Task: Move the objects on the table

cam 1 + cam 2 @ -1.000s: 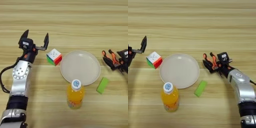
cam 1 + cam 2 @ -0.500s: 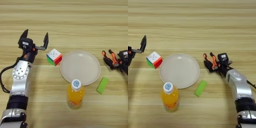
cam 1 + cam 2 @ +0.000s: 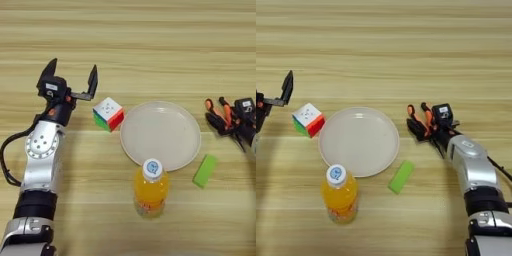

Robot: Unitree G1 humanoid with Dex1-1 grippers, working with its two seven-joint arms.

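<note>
pliers [image 3: 421, 119] with orange handles lie at my right gripper [image 3: 426, 127], whose black fingers are still wide open and just starting to close just right of the pale round plate [image 3: 358, 141]; my left gripper [image 3: 70, 80] hangs with its two fingers spread wide and holding nothing, just left of the puzzle cube [image 3: 108, 113]; the cube rests on the table [image 3: 150, 45] beside the plate's left rim; the orange-drink bottle [image 3: 150, 192] stands upright at the plate's near edge; a small green block [image 3: 205, 170] lies by the plate's lower right.
</note>
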